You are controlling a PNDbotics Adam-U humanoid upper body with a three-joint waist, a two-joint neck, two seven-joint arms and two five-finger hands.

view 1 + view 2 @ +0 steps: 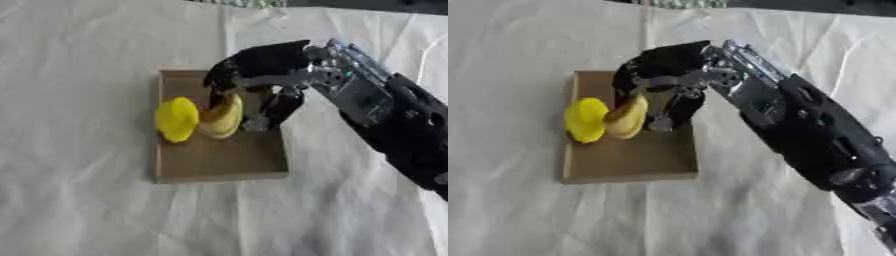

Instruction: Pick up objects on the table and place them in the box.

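White cloth (87, 200) with soft folds is spread over the whole table, and a flat brown box (219, 160) is set on it. Over the far part of the box, the right hand (262, 65) is seen, reached in from the right side on a black and silver arm (394, 120). Its fingers (284, 107) are curled down around the top end of a pale yellow, rounded thing, so the thing is held by the hand. The low end of the held thing is down inside the box, close to the box floor. Just beside the held thing, on its left, a round yellow thing (177, 119) is seen at the left wall of the box, touching the held thing.
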